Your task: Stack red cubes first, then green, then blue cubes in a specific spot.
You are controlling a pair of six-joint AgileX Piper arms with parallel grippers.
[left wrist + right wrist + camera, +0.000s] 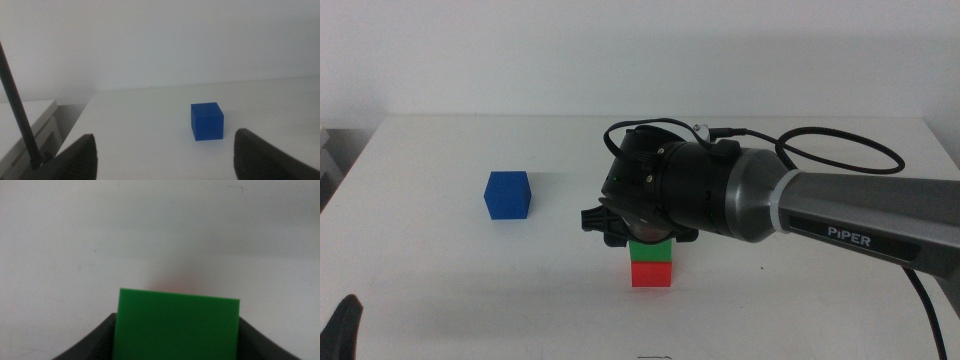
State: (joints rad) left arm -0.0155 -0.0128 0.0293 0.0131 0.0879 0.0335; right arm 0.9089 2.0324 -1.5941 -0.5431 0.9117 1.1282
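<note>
Right end effector (175, 345) grips the green cube (649, 249) atop the red cube (651, 273); left end effector (165, 155) spread wide

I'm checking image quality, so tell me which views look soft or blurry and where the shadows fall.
Middle view: sharp, even light, soft shadow beside the blue cube. Left wrist view: slightly hazy, left gripper jaws blurred at the edges. Right wrist view: green cube low in the frame, soft-edged, between the right gripper jaws.

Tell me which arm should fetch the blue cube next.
Left, probably. The left hand is open and already faces the blue cube, with bare table between. The right hand is busy, shut on the green cube atop the red cube.
</note>
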